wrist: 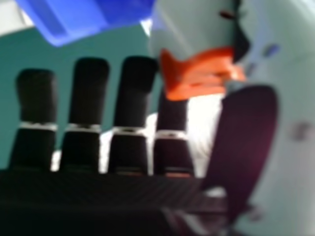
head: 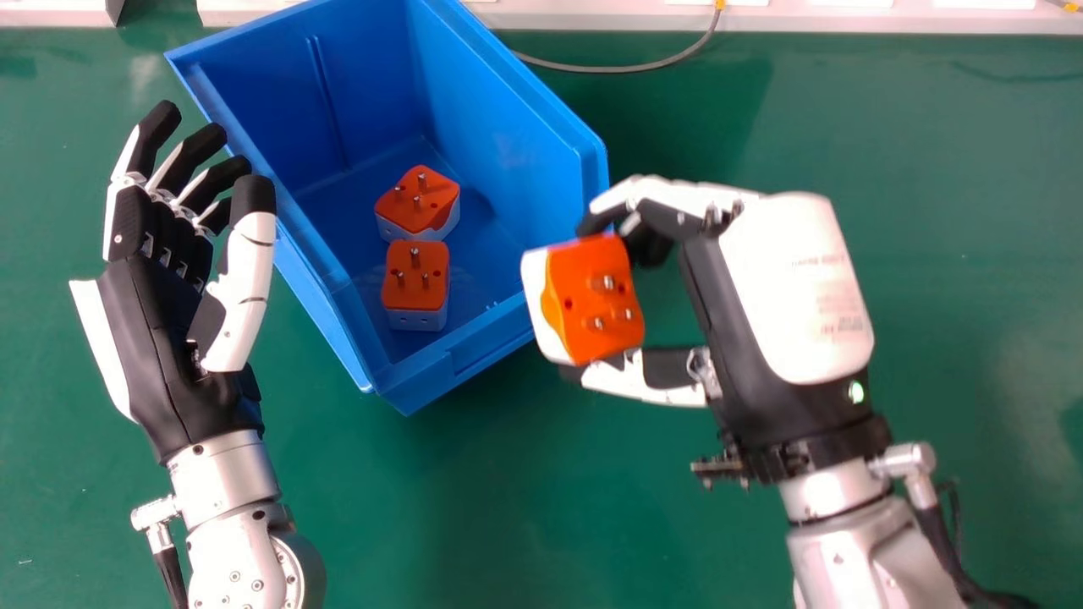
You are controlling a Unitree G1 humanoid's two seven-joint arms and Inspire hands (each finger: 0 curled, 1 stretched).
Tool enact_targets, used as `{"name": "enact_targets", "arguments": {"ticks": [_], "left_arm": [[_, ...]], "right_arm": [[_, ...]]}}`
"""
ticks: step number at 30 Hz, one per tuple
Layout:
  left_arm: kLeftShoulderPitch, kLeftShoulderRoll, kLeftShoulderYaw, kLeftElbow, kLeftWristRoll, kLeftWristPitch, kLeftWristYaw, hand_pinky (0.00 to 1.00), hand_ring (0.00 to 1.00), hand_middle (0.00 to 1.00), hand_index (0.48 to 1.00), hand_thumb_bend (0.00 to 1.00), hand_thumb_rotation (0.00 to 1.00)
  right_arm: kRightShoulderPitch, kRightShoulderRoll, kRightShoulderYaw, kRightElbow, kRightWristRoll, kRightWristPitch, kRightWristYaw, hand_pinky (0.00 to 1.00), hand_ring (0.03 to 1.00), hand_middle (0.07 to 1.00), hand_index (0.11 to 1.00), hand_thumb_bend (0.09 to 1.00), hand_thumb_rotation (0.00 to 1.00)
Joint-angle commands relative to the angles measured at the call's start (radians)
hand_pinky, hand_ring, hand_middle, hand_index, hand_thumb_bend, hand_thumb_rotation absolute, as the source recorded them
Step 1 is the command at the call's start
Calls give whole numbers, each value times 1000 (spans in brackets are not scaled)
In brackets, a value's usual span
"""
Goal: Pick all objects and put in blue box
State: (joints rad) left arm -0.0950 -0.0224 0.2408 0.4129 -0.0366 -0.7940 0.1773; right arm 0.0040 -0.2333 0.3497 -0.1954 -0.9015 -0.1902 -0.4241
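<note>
R hand (head: 795, 288) has an orange/white travel plug adapter (head: 596, 304) pinched btwn thumb & fingertips, thumb on the side nearer the robot. Adapter's orange pin face is turned to the head cam, white body toward the blue bin (head: 516, 127). In head view it overlaps the bin's near R corner; can't tell if it's over the rim or just beside it. R hand view: thumb against the adapter's one side, other fingers stretched out in a row, bin farther off.

2 more adapters of same type sit on the bin floor, pins up: far adapter (head: 419, 203) turned at an angle, near adapter (head: 415, 283) right by it, closer to the low front wall. Bin stands at a slant on the green tabletop (head: 525, 507), btwn the 2 hands.

L hand (head: 152, 313) is on the bin's L side, fingers loosely spread & slightly bent, thumb apart, nothing gripped. Thin grey cable (head: 626, 69) curves on the tabletop behind the bin, nr the white ledge (head: 888, 19) at the far edge.
</note>
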Motion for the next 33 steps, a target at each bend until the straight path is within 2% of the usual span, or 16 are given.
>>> {"name": "enact_targets", "arguments": {"ticks": [1,5,10,13,15,22,30,33], "left_arm": [[-13,2,-8,-22,17,-3,4,652,703,761,811,643,423],[-14,0,-10,-24,10,-2,0,652,702,759,808,645,425],[-18,1,-8,-17,15,-2,5,653,702,759,808,646,426],[-23,0,-10,-13,5,-7,0,653,702,759,808,647,426],[-26,0,-9,-8,4,-9,0,653,703,759,809,647,428],[-30,6,-2,7,16,-30,7,654,704,760,810,650,427],[-34,12,3,13,35,-40,20,649,703,760,814,646,435],[-35,15,1,12,30,-36,15,647,702,760,814,646,441]], "right_arm": [[-55,10,-7,-43,-1,-29,-8,313,429,505,484,498,0],[-107,17,-4,-54,12,-38,35,317,436,504,480,498,0],[-196,45,5,-15,10,-25,82,322,438,505,480,498,0],[-281,55,14,65,1,-25,94,328,442,504,481,498,0],[-366,51,31,168,-39,-41,54,331,447,504,482,498,0],[-637,41,125,588,-126,-112,-90,325,452,512,486,497,0],[-831,110,244,962,-184,-125,-284,316,440,504,502,497,0],[-885,133,286,1074,-192,-125,-331,313,438,501,505,497,0]]}}
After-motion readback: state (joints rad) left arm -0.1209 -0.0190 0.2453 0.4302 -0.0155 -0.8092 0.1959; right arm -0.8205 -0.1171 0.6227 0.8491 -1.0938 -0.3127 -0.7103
